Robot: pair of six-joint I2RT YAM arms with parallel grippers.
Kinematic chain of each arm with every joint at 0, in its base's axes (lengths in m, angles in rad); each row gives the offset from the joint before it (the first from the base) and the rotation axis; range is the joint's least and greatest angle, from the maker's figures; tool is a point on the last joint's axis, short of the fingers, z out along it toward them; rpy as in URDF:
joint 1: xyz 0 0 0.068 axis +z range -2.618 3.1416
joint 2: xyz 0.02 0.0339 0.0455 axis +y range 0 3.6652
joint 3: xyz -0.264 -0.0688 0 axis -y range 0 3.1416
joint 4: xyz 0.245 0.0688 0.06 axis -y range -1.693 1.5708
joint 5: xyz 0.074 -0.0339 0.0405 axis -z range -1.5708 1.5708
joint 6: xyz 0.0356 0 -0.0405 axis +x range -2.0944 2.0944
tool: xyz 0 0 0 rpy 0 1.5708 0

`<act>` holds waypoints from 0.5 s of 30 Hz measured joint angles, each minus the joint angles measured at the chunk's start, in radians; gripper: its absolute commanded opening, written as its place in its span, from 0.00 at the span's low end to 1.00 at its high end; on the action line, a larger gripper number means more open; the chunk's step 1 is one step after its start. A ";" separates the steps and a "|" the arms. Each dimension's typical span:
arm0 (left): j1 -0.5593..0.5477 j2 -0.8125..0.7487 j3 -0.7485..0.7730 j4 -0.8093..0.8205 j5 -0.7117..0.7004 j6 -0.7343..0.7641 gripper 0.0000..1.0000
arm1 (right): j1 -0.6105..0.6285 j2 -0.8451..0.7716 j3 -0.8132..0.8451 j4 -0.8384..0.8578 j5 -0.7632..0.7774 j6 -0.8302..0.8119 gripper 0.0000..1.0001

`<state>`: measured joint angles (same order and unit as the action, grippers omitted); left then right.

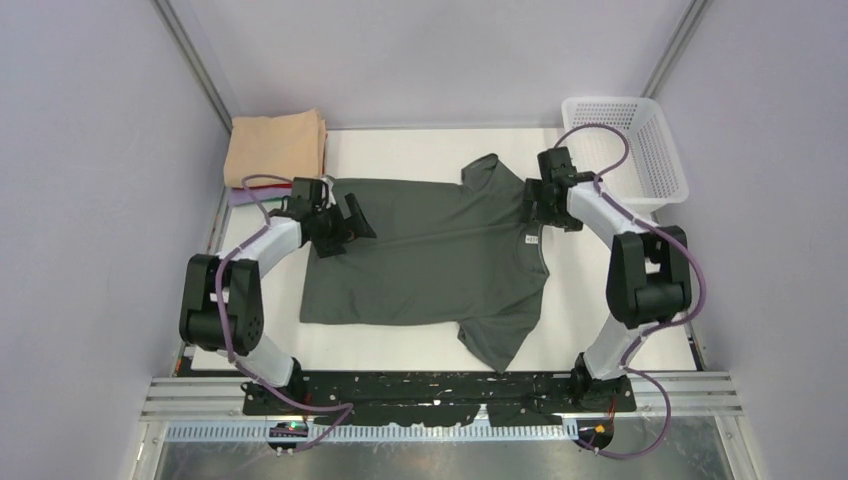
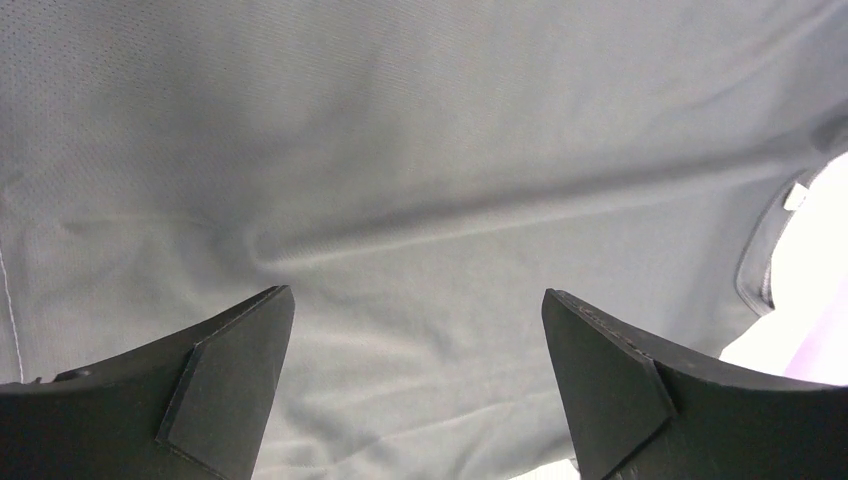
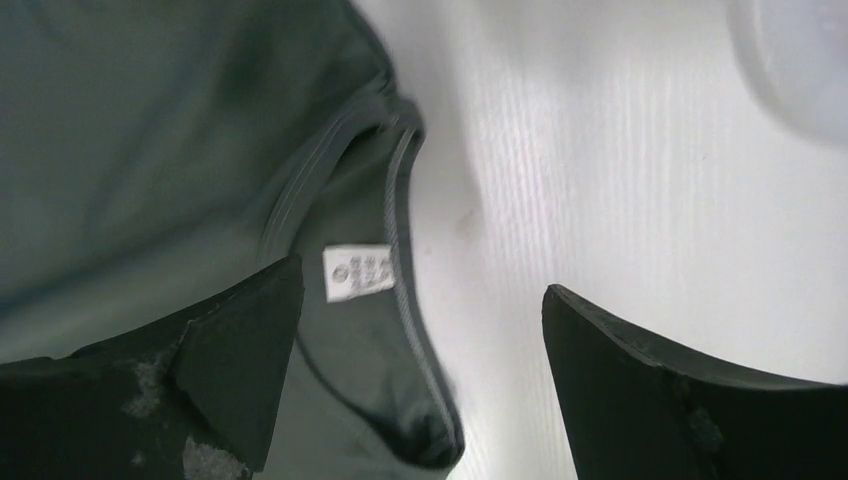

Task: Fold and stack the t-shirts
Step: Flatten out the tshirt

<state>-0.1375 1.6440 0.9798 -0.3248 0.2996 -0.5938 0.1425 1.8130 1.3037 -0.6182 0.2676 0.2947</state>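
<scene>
A dark charcoal-grey t-shirt [image 1: 430, 260] lies spread flat on the white table [image 1: 600, 290], its neck towards the right and one sleeve pointing to the near edge. My left gripper [image 1: 347, 228] is open over the shirt's left part; in the left wrist view [image 2: 416, 293] only grey cloth [image 2: 400, 150] shows between its jaws. My right gripper [image 1: 548, 222] is open at the collar. In the right wrist view [image 3: 421, 275] the collar [image 3: 400, 230] and its small white neck label [image 3: 358, 270] lie between the jaws, not gripped. A folded peach-tan t-shirt [image 1: 275, 145] tops a stack at the far left.
Red and pale lavender cloth edges [image 1: 240, 190] show under the peach-tan shirt. A white plastic mesh basket [image 1: 625, 145] stands at the far right corner. Grey walls close in both sides and the back.
</scene>
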 measured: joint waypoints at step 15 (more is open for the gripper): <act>-0.093 -0.338 -0.348 0.053 -0.012 -0.063 1.00 | 0.250 -0.460 -0.505 0.106 -0.311 0.088 0.95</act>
<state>-0.2310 1.3060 0.6315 -0.2718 0.2874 -0.6563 0.3927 1.3529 0.7986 -0.5121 -0.0433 0.3824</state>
